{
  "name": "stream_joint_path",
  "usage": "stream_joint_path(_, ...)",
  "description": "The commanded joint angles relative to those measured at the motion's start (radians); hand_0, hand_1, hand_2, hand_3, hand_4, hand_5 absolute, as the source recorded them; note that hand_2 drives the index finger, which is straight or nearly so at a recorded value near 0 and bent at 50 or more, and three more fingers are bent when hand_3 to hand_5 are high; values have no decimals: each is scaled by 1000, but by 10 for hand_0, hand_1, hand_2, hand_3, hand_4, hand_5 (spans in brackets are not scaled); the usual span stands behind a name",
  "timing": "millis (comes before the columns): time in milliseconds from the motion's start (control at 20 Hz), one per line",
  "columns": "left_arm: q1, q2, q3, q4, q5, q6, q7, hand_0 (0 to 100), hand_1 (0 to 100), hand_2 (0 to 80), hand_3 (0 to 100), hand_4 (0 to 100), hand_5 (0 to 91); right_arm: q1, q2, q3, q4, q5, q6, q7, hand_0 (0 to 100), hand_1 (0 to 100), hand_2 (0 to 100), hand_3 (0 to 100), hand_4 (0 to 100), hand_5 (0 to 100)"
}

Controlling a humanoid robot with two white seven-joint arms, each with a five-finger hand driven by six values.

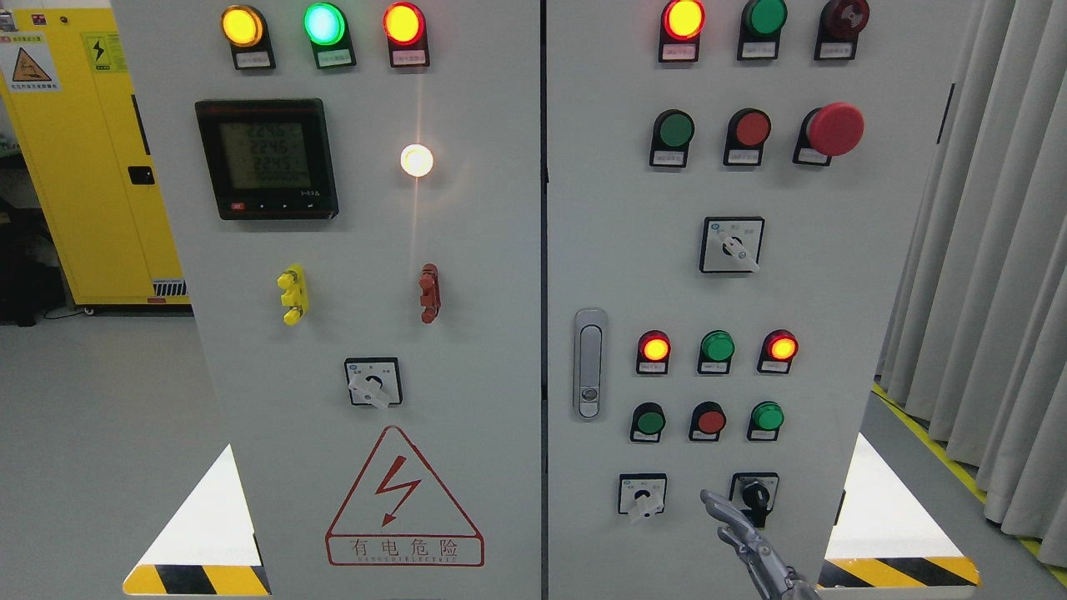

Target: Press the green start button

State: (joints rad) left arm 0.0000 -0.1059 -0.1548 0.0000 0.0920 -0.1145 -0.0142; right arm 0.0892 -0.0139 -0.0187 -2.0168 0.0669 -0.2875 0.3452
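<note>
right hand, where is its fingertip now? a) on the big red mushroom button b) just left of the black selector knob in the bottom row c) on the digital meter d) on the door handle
b: the right hand rises from the bottom edge with a finger extended, its tip just left of the black selector knob, below the lower row of buttons.

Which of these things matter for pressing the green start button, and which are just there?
Job: right hand; lower-left green button or lower-right green button, labels unreadable.
Just there: digital meter; red mushroom button; door handle; yellow cabinet; curtain.
</note>
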Motion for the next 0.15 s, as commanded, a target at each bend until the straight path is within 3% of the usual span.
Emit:
stream_joint_path(0, -20, 0, 0, -28, 0, -1, 0, 120, 556, 0, 0, 0, 0, 14, 32, 22, -39, -27, 2, 24, 428, 544, 0, 0, 24, 0)
stream_joint_path(100, -20, 0, 0, -28, 0, 1, 0, 120, 556, 0, 0, 0, 0, 14, 32, 22, -39, -27, 5, 51, 423, 545, 0, 0, 28, 0)
